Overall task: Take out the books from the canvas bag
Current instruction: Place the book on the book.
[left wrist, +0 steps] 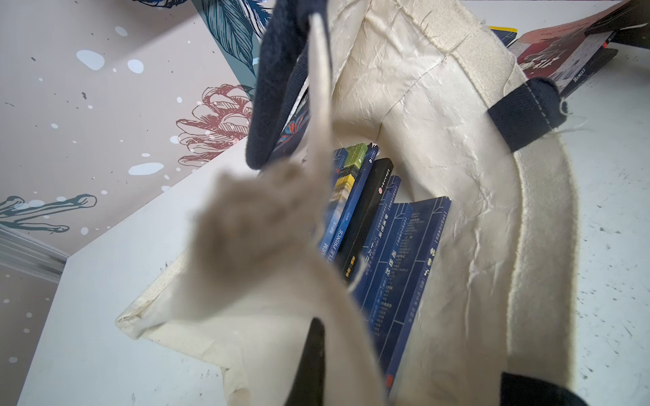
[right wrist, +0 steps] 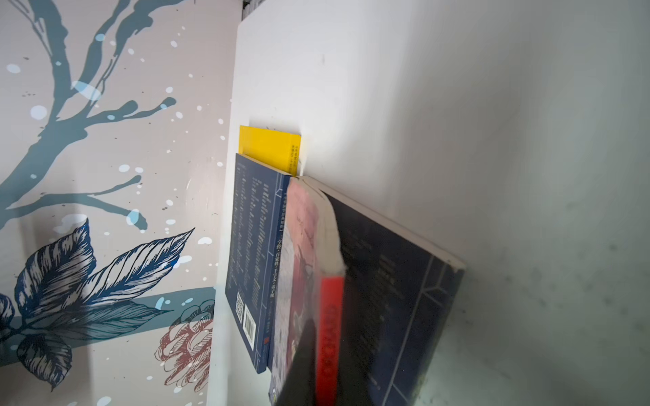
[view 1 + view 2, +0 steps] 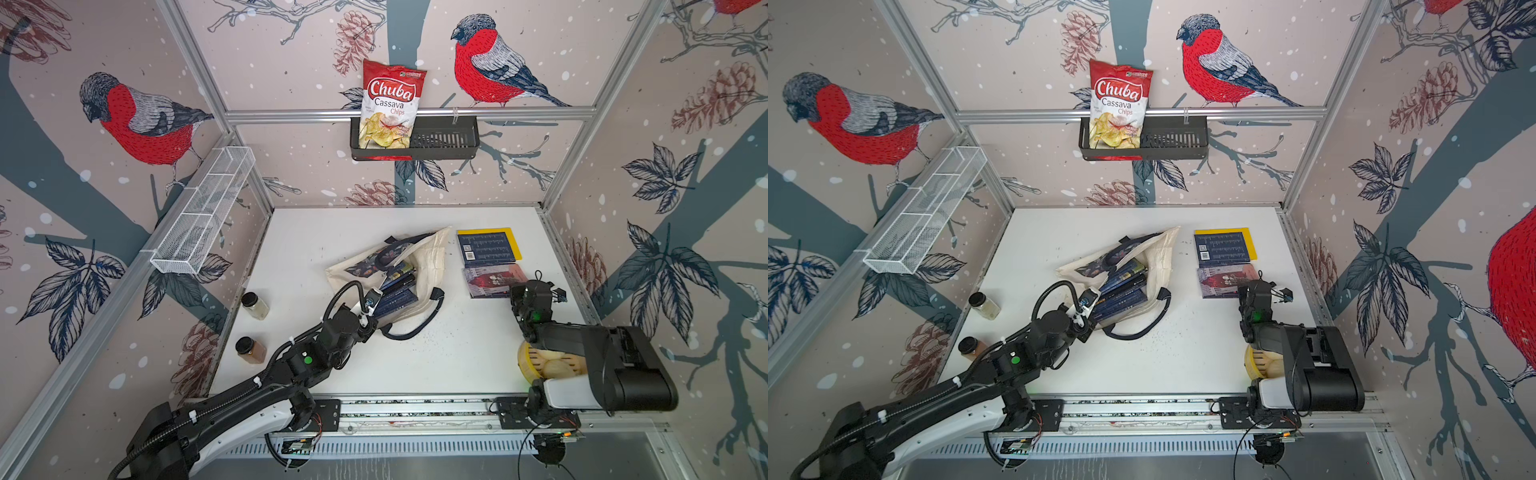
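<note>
White table (image 3: 311,249) took up the floor of the cell. Long white mesh shelf (image 3: 203,216) hung on the left wall, and a black basket (image 3: 449,141) on the far wall held a Chuba cassava chips bag (image 3: 388,104). Canvas bag (image 3: 432,257) lay slumped at mid table with its mouth toward the near side and one navy strap looped on the table. Books (image 3: 395,291) were still inside, spines fanned at the mouth. The left wrist view showed mostly navy ones, a black one (image 1: 369,211) and The Little Prince (image 1: 336,242). Four were already out at far right: a navy book (image 3: 484,249) flat on top of a yellow book (image 3: 513,243), and just nearer a red-spined book (image 3: 488,280) on another navy book (image 2: 387,281). Bamboo steamer (image 3: 544,361) sat near right, half hidden under the right arm. Left gripper (image 3: 371,300) was at the bag's near-left rim, clamped on bunched bag cloth and holding the mouth up. Right gripper (image 3: 519,291) was at the near-right corner of the red-spined book, pinched closed on its spine edge with the cover lifted a bit. Two spice jars stood at near left: pale jar (image 3: 254,305), brown jar (image 3: 250,351).
</note>
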Controlling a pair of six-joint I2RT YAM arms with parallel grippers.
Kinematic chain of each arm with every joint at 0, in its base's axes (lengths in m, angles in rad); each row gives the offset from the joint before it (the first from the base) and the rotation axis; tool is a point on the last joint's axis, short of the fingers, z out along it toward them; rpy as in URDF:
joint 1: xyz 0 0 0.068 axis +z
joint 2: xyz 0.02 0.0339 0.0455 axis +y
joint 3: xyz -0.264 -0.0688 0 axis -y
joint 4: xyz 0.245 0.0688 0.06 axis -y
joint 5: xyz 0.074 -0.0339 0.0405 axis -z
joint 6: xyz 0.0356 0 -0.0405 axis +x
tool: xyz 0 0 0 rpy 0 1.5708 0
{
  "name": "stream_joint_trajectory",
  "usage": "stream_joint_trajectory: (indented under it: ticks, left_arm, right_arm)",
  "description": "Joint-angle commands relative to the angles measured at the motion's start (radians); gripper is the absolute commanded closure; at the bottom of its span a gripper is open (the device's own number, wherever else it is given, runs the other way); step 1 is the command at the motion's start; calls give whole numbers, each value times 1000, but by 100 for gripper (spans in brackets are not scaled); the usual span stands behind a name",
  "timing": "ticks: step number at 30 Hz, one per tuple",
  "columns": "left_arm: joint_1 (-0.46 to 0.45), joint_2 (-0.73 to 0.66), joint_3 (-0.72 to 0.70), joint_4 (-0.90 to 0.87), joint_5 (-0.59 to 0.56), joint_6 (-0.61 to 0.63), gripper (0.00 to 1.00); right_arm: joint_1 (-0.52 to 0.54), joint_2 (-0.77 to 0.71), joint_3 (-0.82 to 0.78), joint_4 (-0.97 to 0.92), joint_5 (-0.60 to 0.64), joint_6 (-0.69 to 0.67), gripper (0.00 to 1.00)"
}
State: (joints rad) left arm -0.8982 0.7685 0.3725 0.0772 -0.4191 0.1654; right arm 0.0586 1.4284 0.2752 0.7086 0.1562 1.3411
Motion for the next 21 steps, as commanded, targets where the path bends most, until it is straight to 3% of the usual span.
stream_joint_trajectory:
  ticks: [1,5,9,16,21]
  left_arm:
    - [-3,1,11,101,34,24,100]
    - [-4,5,9,98,35,26,100]
    - [-3,11,10,101,38,26,100]
    - [-4,17,12,98,45,26,100]
    - [-4,15,13,96,53,32,100]
  right_arm:
    - [7,47,20,34,-15,48,85]
    - [15,58,10,21,18,90,79]
    - [15,37,14,-24,36,92,62]
    - [9,-22,4,-116,67,107,45]
    - [-9,-80,26,-289,84,126,22]
